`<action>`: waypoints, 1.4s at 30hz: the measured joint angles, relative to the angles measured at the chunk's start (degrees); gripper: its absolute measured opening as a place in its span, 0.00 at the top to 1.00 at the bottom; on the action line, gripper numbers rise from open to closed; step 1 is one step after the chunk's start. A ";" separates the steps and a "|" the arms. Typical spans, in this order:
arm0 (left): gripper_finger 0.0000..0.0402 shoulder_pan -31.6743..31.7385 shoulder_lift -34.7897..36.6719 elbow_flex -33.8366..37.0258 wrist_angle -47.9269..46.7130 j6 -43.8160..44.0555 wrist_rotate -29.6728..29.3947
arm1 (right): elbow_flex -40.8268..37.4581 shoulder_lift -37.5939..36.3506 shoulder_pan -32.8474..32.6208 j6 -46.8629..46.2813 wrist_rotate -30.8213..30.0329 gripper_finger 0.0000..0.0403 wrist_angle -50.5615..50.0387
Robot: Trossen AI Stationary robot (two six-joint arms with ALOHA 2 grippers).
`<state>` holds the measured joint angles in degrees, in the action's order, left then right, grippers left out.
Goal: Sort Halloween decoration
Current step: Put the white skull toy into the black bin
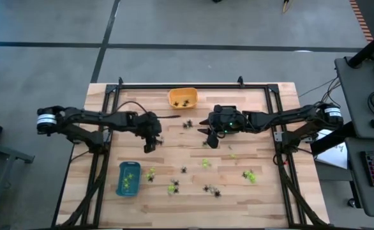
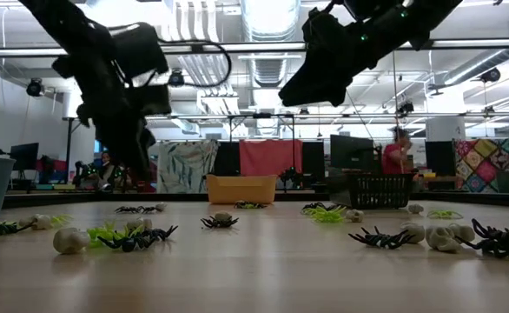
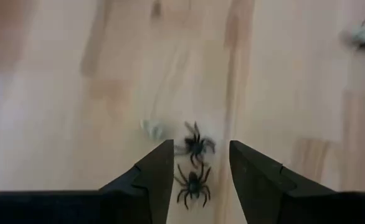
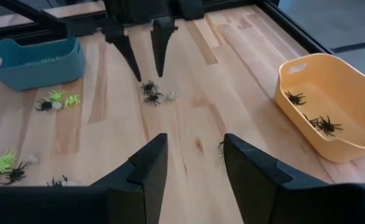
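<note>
- Hovering, fingers spread, above two small black plastic spiders (image 3: 194,167): left gripper (image 3: 200,163), near orange plastic tray (image 1: 182,98).
- Hanging, fingers spread and empty: right gripper (image 4: 193,160), beside same tray.

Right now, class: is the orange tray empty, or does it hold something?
Not empty. The orange tray holds black spiders, at least three in the right wrist view.

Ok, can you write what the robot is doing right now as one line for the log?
left gripper: open above two black spiders | right gripper: open, empty, mid-table | orange tray: holds spiders
</note>
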<state>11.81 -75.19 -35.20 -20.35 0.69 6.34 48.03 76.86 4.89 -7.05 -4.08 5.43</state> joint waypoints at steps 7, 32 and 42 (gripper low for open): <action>0.57 -0.52 -3.99 -0.02 -4.09 1.16 -2.93 | 0.00 0.09 0.00 -0.57 0.00 0.64 0.05; 0.78 -0.66 -8.29 0.15 -4.70 2.82 -4.81 | 0.02 0.11 0.00 -0.44 -0.13 0.65 0.00; 0.94 -0.76 -5.64 0.39 -6.97 2.84 -3.64 | 0.02 0.11 0.00 -0.44 -0.07 0.65 0.00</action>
<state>11.05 -80.83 -34.81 -27.32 3.53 2.70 48.05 76.97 4.89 -7.49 -4.14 5.43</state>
